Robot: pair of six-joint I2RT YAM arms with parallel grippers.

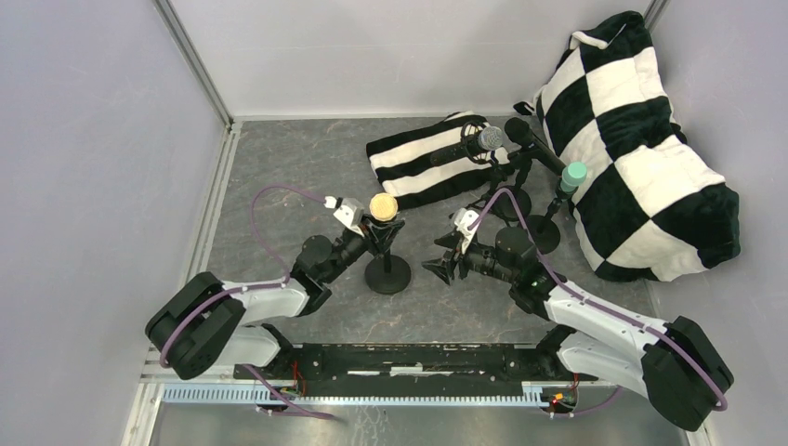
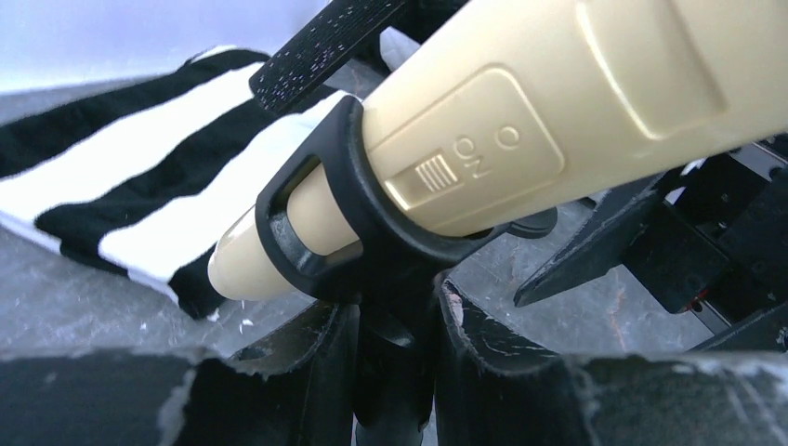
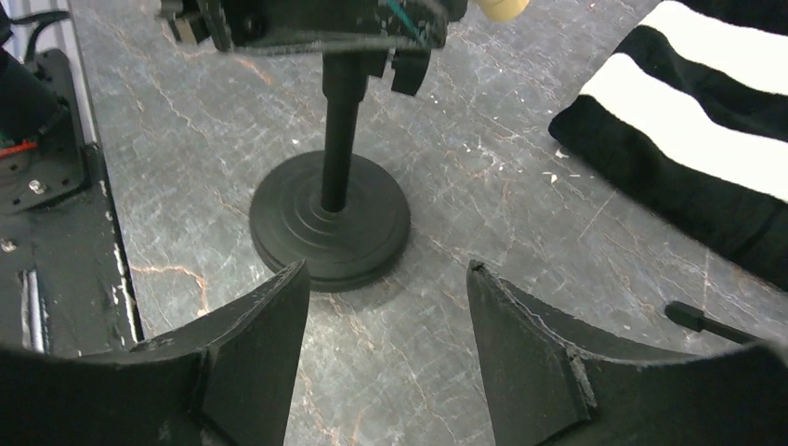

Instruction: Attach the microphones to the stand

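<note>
White arms (image 1: pixel 256 299), black joints, purple cables (image 1: pixel 254 221), seemingly scuffed fingers (image 3: pixel 251 362).

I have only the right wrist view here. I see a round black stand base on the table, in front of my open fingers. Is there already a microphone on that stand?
Observer: Yes, the cream-yellow microphone sits in the clip of that stand.
Operator: Where is the left gripper?
Observer: The left gripper is at the stand's neck under the clip, one finger on each side. It squeezes the neck.
Operator: Is the mint green microphone mounted too?
Observer: Yes, the mint green microphone is held on another stand, beside the checkered cushion.
</note>
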